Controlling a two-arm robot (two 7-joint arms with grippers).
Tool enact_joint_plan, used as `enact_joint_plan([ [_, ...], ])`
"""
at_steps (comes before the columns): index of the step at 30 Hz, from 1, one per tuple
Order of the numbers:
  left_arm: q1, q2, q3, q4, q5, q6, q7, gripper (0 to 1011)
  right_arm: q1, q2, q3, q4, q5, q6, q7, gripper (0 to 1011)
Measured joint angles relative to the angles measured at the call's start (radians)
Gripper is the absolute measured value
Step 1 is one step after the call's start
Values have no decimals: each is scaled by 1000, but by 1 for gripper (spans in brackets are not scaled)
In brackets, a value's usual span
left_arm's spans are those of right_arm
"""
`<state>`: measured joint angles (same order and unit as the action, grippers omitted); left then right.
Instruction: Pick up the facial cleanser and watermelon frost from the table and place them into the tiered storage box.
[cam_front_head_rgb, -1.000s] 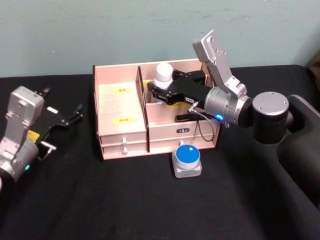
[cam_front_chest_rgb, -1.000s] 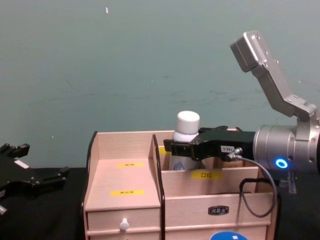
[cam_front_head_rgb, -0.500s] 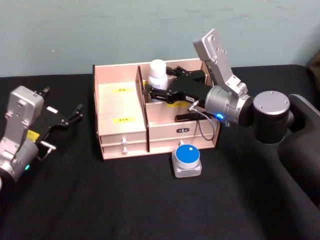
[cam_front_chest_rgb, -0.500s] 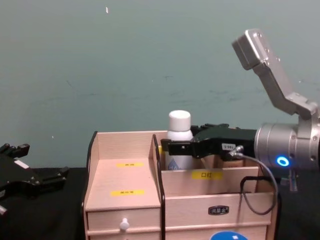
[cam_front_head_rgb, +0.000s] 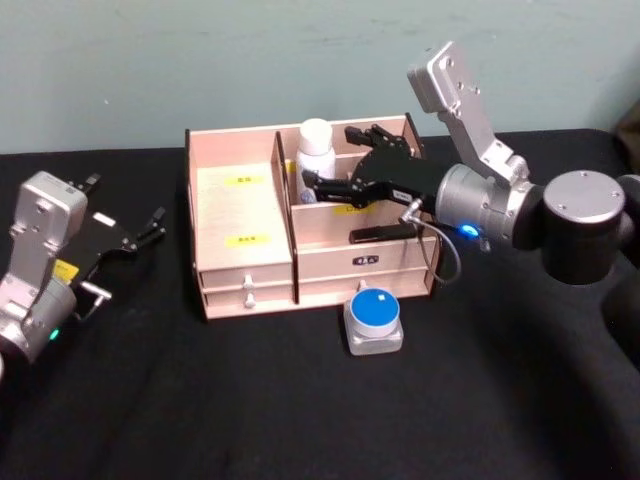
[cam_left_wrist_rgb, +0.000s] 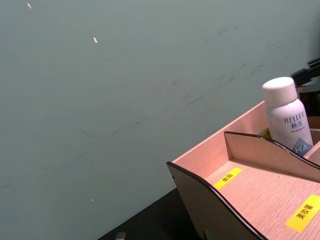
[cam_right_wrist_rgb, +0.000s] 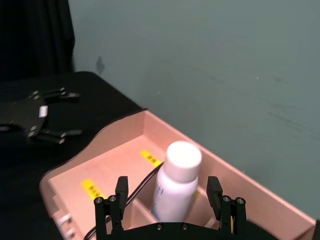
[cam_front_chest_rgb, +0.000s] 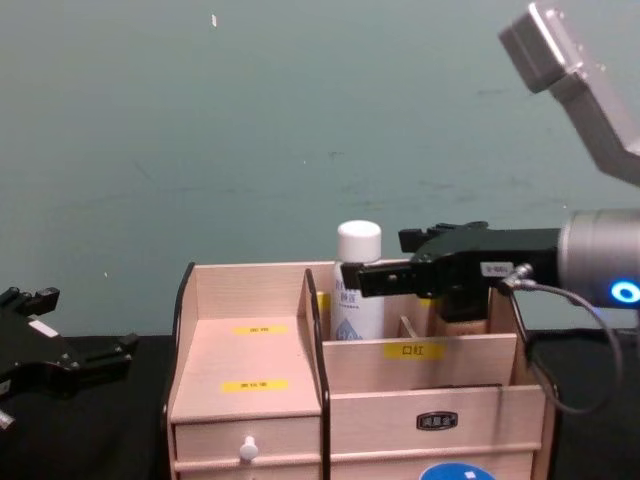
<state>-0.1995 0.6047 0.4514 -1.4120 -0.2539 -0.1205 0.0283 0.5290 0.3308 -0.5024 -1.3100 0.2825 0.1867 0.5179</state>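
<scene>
The facial cleanser (cam_front_head_rgb: 315, 148), stood in the tiered storage box (cam_front_head_rgb: 230, 205) between the right gripper's (cam_front_head_rgb: 330, 155) released fingers (cam_right_wrist_rgb: 215, 190), is best cleared by a straight retreat; the left gripper (cam_front_head_rgb: 122, 205), splayed, is parked well apart.

The right claw (cam_front_head_rgb: 330, 156) spread its fingers and let go of the facial cleanser (cam_front_head_rgb: 316, 145), then drew back toward three o'clock as its arm rose. The bottle had shifted slightly toward nine o'clock, standing upright in the tiered storage box's (cam_front_head_rgb: 282, 180) rear compartment.
</scene>
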Motion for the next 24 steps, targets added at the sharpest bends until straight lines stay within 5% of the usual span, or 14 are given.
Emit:
enact_joint_plan([
  [10, 0, 0, 0, 0, 0, 0, 0, 1010, -138, 138, 9, -249, 51, 139, 3, 1002],
  [24, 0, 0, 0, 0, 0, 0, 0, 1010, -341, 283, 56, -478, 79, 199, -70, 1002],
])
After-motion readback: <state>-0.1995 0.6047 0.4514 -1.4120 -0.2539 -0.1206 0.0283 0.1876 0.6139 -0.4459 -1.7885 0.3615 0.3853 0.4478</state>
